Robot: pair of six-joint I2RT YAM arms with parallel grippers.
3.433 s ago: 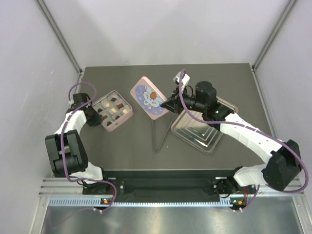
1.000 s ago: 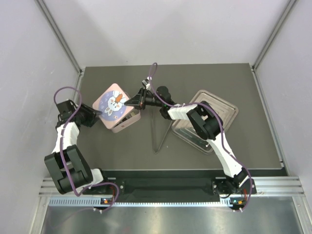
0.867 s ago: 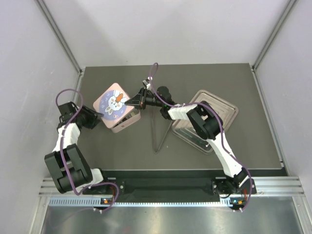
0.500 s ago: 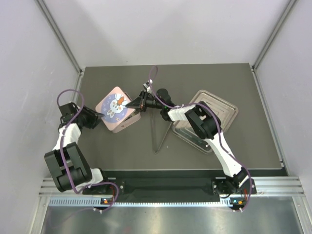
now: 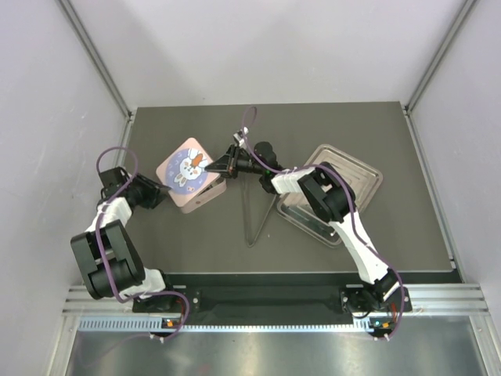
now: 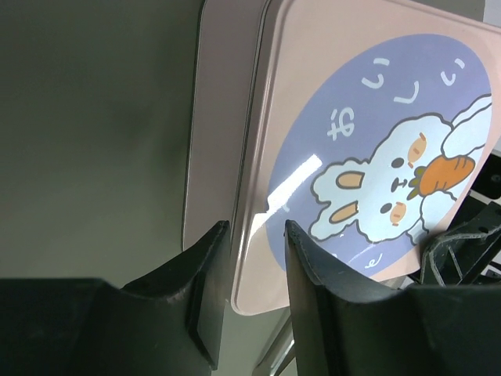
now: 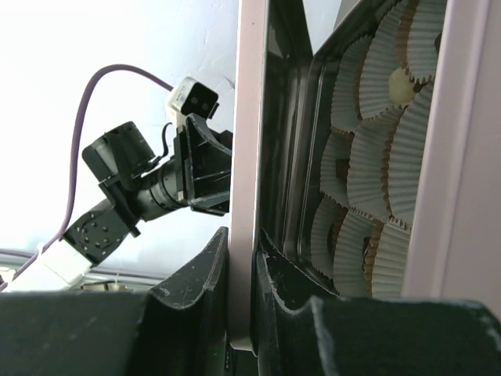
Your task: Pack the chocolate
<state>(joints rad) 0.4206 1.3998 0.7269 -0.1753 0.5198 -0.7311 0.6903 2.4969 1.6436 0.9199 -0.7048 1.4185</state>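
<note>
moved across since the earlier frames: bunny lid [image 5: 186, 168], then held up in the air by the right gripper, to the right of the pink tin [image 5: 205, 196], now lying over the tin and hiding its inside from the top camera. stretched far over toward the tin as well, right arm [image 5: 344, 227], off the metal tray [image 5: 368, 174] that sits well to the tin's right. nudged a little toward the tin in the last second, left arm [image 5: 117, 210].

right jaws clamped together on the lid's thin edge at the tin's right corner, pink rim pinched between the two fingers [image 7: 200, 274]. not seated on that side: wide gap between lid and tin in the right wrist view. inside the gap, rows of white pleated paper cups [image 7: 368, 172], with the chocolate [image 7: 401, 82] sitting in them; one cream-white piece plain to see, brown bits lower down only glimpsed.

left jaws at the tin's left corner, apart, astride the lid's edge: one finger [image 6: 200, 282] alongside the tin's wall, the other over the printed face just below the rabbit. cannot tell whether pressing on the lid or only close to it.

just right of the tin and nearer the arm bases, flat on the worktop, a thin v-shaped tool [image 5: 251, 241], apart from both tin and tray.
</note>
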